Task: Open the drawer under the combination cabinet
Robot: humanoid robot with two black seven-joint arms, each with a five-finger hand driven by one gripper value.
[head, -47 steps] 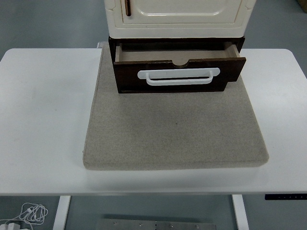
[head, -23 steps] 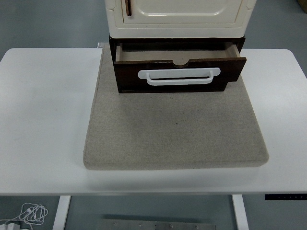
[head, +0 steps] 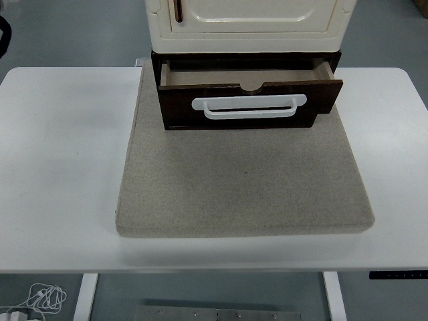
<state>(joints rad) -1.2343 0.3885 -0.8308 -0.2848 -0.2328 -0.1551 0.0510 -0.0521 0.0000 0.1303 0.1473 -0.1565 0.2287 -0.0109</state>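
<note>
A cream cabinet point(head: 247, 23) stands on a dark brown base at the far middle of the table. Its dark brown drawer point(head: 247, 100) is pulled partly out toward me, and the pale inside point(head: 244, 75) shows empty. A white bar handle point(head: 249, 107) runs across the drawer front. The cabinet door above has a brown handle point(head: 178, 9) at its left. Neither robot hand is in view.
The cabinet sits on a grey felt mat point(head: 244, 184) on the white table point(head: 60, 167). A dark object point(head: 3, 30) shows at the top left edge. A white cable point(head: 43, 297) lies on the floor at the bottom left.
A dark object has come into view at the top left edge. The drawer and cabinet have not moved.
</note>
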